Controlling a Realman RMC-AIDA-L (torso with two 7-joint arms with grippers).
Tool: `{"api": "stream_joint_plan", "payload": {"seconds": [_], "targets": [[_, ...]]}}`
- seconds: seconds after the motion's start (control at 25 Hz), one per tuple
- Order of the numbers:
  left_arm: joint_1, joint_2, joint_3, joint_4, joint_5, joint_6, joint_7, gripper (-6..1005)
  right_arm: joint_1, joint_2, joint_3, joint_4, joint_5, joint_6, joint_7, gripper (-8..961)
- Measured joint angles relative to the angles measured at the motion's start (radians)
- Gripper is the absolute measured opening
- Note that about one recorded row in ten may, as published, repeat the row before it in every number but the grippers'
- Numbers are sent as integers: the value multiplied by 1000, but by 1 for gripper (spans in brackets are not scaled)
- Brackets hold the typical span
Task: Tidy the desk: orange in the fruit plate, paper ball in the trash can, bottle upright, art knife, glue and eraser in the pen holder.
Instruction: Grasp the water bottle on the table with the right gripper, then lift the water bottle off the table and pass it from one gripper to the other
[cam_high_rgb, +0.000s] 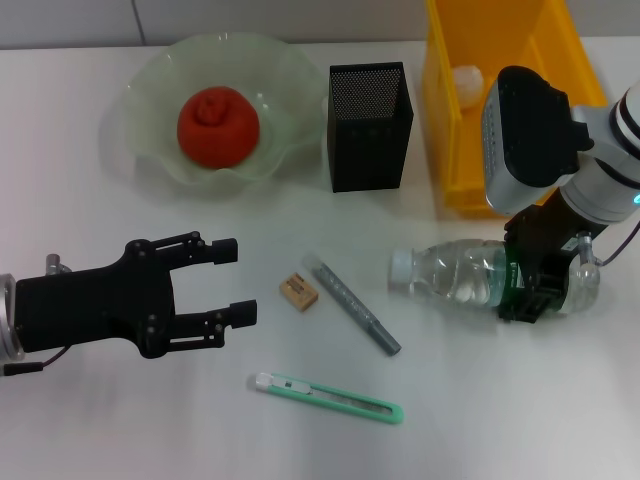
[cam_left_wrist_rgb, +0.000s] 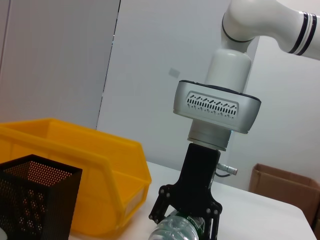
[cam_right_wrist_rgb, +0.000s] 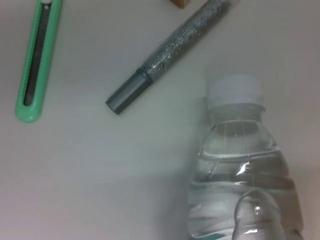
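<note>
The clear bottle (cam_high_rgb: 450, 275) lies on its side at the right of the desk, white cap pointing left. My right gripper (cam_high_rgb: 538, 290) comes down over its body, one finger on each side, shut on it; the left wrist view shows that gripper (cam_left_wrist_rgb: 184, 222) hugging the bottle (cam_left_wrist_rgb: 175, 230). The orange (cam_high_rgb: 218, 125) sits in the green fruit plate (cam_high_rgb: 150, 95). A paper ball (cam_high_rgb: 467, 83) lies in the yellow trash can (cam_high_rgb: 445, 150). Eraser (cam_high_rgb: 298, 292), grey glue stick (cam_high_rgb: 355, 305) and green art knife (cam_high_rgb: 330, 396) lie on the desk. The left gripper (cam_high_rgb: 232, 282) hovers open left of the eraser.
The black mesh pen holder (cam_high_rgb: 370, 125) stands between the plate and the trash can. The right wrist view shows the bottle (cam_right_wrist_rgb: 240, 170), the glue stick (cam_right_wrist_rgb: 170, 50) and the art knife (cam_right_wrist_rgb: 37, 60) on the white desk. A cardboard box (cam_left_wrist_rgb: 285, 192) sits beyond the desk.
</note>
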Motion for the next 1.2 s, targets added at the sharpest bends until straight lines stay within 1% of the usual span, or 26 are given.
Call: {"api": "stream_joint_plan", "payload": {"seconds": [0.16,0.36,0.64,0.96,1.12,1.2], "targets": [[0,0,0,0,0,0,0,785,-1,-1,2,-6,0,-3,0,779],[0,0,0,0,0,0,0,785,-6,-6,7,-12,46,-9,-7,778],[1,2,-10,0,-5,-1,0,785,-34,-7,78,-36,105,-13,-49,761],[0,3,-24,6,-1,6,0,785,-60,-9,99,-54,148,-22,-64,748],[0,3,-35,5,-5,8,0,785,-87,-11,149,-94,213,-53,-98,748],[1,-1,-61,1,-6,10,0,785,-101,-11,181,-116,252,-73,-117,748]]}}
